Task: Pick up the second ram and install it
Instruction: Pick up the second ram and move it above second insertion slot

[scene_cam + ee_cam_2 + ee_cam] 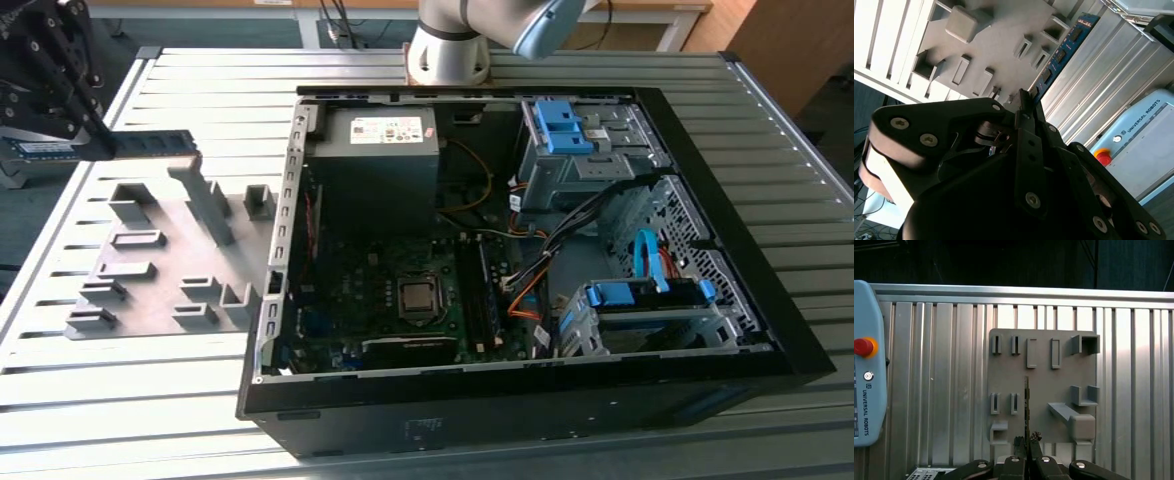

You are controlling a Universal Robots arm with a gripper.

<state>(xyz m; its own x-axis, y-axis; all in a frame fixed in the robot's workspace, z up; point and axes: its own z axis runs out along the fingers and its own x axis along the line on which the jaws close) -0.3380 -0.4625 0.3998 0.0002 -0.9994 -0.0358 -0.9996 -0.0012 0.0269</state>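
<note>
1 second ram (pixel 150 143), edge-on in the first wrist view, is clamped in the closed gripper (pixel 91 150) and projects beyond its fingertips. Beneath the gripper lies 1 grey fixture plate (pixel 1044 385). Right beside it stands 1 open computer case (pixel 534 395).

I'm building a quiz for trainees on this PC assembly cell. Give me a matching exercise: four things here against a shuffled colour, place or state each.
Things:
1 second ram
2 fixture plate
3 computer case
4 pendant button

Descriptions:
a red
b black, side open
c grey, flat beside the case
d held in the gripper

Pairs: 1-d, 2-c, 3-b, 4-a
</note>
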